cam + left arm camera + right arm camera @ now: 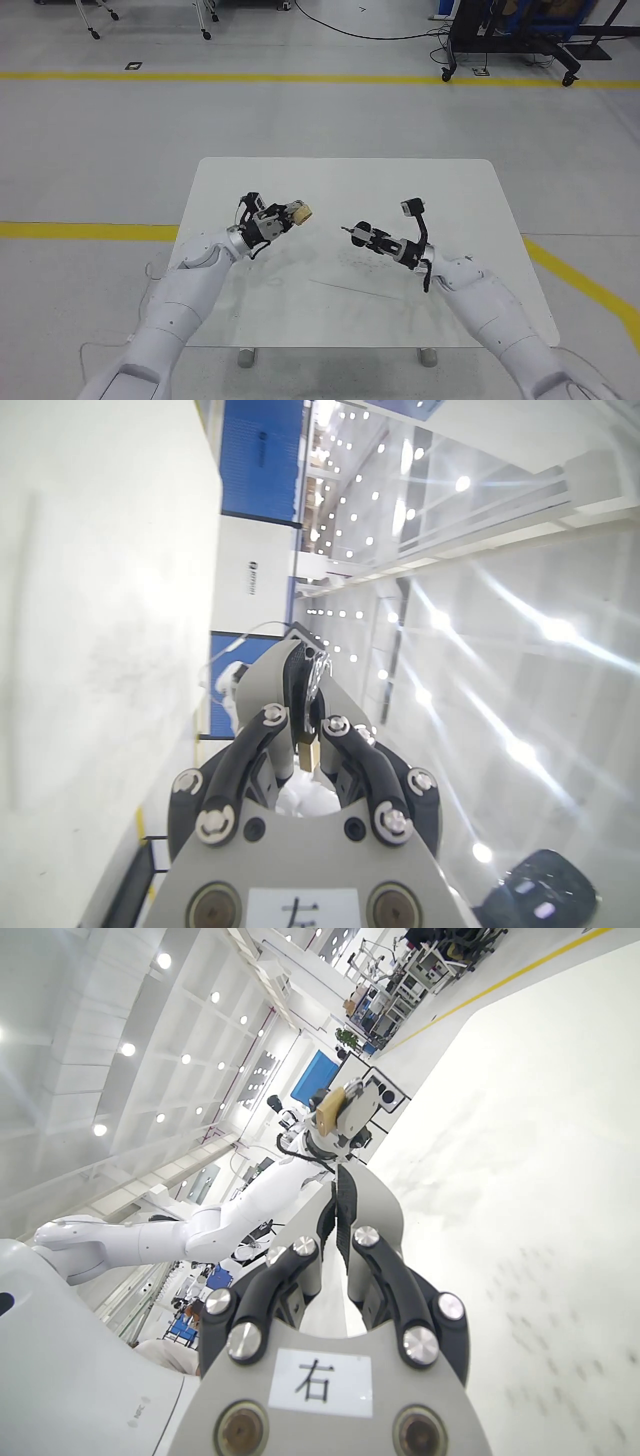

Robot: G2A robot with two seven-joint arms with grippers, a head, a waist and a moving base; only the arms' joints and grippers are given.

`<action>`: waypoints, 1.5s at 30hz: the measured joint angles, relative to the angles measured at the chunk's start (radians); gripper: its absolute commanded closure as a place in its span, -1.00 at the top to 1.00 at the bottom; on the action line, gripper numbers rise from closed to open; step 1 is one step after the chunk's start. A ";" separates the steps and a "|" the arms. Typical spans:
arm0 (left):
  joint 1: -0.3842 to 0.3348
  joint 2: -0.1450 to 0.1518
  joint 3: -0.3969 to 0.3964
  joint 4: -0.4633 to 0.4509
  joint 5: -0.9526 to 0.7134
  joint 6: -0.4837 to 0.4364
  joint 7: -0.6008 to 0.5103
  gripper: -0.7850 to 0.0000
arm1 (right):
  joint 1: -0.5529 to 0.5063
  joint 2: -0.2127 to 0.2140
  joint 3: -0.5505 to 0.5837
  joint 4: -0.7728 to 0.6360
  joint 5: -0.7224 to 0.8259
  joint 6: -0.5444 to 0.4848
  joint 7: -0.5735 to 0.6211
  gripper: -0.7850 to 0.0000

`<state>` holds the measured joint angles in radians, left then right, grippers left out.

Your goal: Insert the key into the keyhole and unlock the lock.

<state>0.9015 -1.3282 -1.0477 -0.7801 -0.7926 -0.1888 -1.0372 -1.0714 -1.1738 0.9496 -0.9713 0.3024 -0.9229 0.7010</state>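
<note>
Top view: the left gripper [278, 219] is clamped on the brass lock [298, 212] above the table [470, 190]. The lock's long axis points across at the right gripper [358, 234], which is closed on the key [346, 230]. The key's thin tip aims back at the lock, with a gap between them.

Left wrist view: the shackle [319, 670] sits pinched between the pads. A white one-character label [302, 910] is on the housing.

Right wrist view: the fingers [372, 1200] are pressed together and the key is hidden. The lock faces this way, tilted.

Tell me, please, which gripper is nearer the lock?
Left. The left gripper is shut on the lock; the right gripper, holding the key, faces it across a gap.
</note>
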 measured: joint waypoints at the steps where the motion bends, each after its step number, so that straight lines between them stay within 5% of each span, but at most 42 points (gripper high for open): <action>1: -0.028 -0.014 0.022 0.035 -0.019 -0.003 -0.014 -1.00 | 0.011 -0.008 -0.012 0.013 -0.002 -0.016 -0.018 -1.00; 7: -0.111 -0.063 0.086 0.139 -0.080 0.056 -0.122 -1.00 | 0.041 -0.033 -0.026 0.060 0.040 -0.062 -0.101 -1.00; 14: -0.109 -0.061 0.088 0.134 -0.085 0.047 -0.110 -1.00 | 0.041 -0.033 -0.026 0.059 0.039 -0.062 -0.101 -1.00; 17: -0.114 -0.047 0.117 0.111 0.032 0.024 0.007 -1.00 | 0.040 -0.033 -0.026 0.057 0.038 -0.060 -0.103 -1.00; 21: -0.080 -0.041 0.118 0.021 0.193 0.122 0.195 -1.00 | 0.028 -0.032 -0.008 0.023 -0.060 0.022 -0.201 -1.00; 28: -0.055 -0.043 0.118 -0.078 0.206 0.174 0.262 -1.00 | -0.071 -0.007 0.061 -0.169 -0.218 0.303 -0.323 -1.00; 39: -0.046 -0.043 0.113 -0.088 0.196 0.184 0.272 -1.00 | -0.064 -0.007 0.059 -0.146 -0.216 0.273 -0.322 -1.00; 45: -0.044 -0.043 0.071 -0.097 0.137 0.215 0.312 -1.00 | -0.099 -0.006 0.084 -0.233 -0.175 0.355 -0.341 -1.00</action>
<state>0.8571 -1.3713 -0.9764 -0.8770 -0.6552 0.0259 -0.7250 -1.1701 -1.1793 1.0338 -1.2044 0.1270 -0.5675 0.3605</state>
